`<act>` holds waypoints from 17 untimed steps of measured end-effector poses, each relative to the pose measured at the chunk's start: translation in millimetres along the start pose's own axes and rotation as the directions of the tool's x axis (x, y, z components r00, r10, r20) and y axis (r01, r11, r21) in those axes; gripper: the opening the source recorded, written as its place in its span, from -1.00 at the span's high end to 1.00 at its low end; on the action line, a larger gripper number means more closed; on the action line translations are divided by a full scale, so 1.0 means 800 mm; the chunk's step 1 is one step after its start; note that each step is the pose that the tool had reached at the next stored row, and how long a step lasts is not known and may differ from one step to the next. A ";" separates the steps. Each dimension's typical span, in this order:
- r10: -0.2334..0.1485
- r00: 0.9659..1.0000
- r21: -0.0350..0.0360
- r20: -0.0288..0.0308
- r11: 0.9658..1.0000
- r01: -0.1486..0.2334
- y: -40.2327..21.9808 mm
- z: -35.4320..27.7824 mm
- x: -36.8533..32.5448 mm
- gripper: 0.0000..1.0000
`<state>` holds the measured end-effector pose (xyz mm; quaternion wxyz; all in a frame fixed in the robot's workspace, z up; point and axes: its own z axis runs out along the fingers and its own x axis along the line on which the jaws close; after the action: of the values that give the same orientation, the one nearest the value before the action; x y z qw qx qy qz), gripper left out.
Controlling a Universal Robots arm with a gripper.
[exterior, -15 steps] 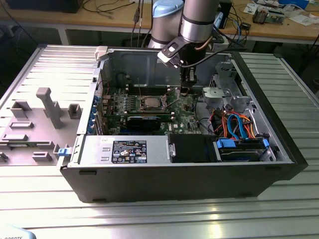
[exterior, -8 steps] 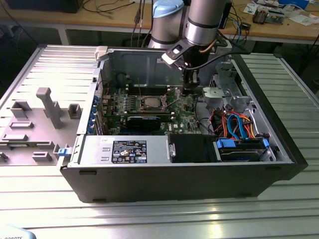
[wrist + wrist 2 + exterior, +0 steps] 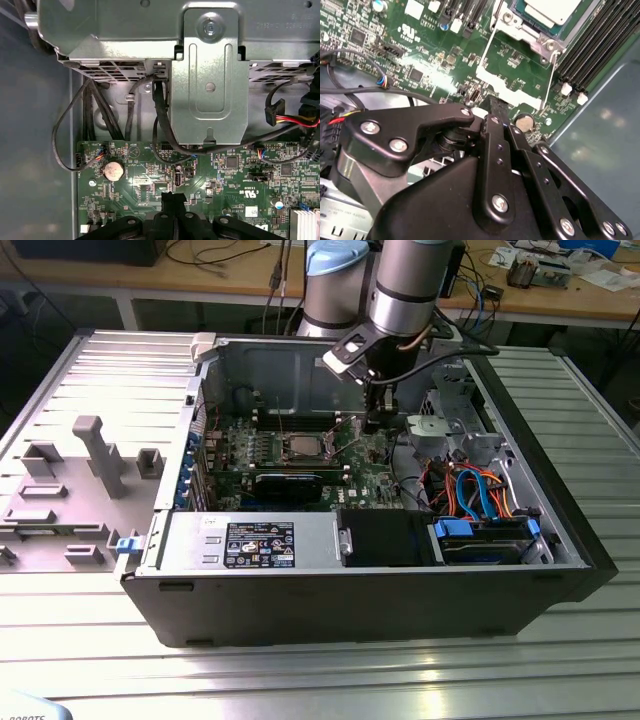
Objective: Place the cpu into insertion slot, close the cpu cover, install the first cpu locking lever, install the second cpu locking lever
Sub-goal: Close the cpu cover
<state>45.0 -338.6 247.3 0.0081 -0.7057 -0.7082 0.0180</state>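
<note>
The cpu (image 3: 305,447) lies silver side up in the insertion slot (image 3: 287,447) on the green motherboard (image 3: 232,450) inside the open computer case. In the second wrist view the cpu (image 3: 551,9) sits beside the silver cpu cover (image 3: 522,31), which is open. Two thin wire levers (image 3: 486,50) (image 3: 549,80) stick out from the socket over the board. My gripper (image 3: 374,423) hangs low over the board, on the exterior view's right of the socket. In both wrist views its black fingers (image 3: 492,106) (image 3: 173,197) are shut together with nothing between them.
A black graphics card (image 3: 290,483) lies in front of the socket. Memory slots (image 3: 600,45) run beside it. A coin battery (image 3: 113,170) and black cables (image 3: 160,125) lie near the fingers. A drive cage with coloured cables (image 3: 480,500) fills the exterior view's right.
</note>
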 end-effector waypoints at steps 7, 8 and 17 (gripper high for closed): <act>0.000 1.000 0.000 -0.001 1.000 0.000 -0.0065 0.0002 0.0000 0.79; 0.000 1.000 0.000 -0.001 1.000 0.000 -0.0067 0.0002 0.0000 0.79; 0.000 1.000 0.000 -0.001 1.000 0.000 -0.0094 0.0003 0.0000 0.79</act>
<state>37.5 -338.6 247.3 0.0084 -0.7057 -0.7082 0.0176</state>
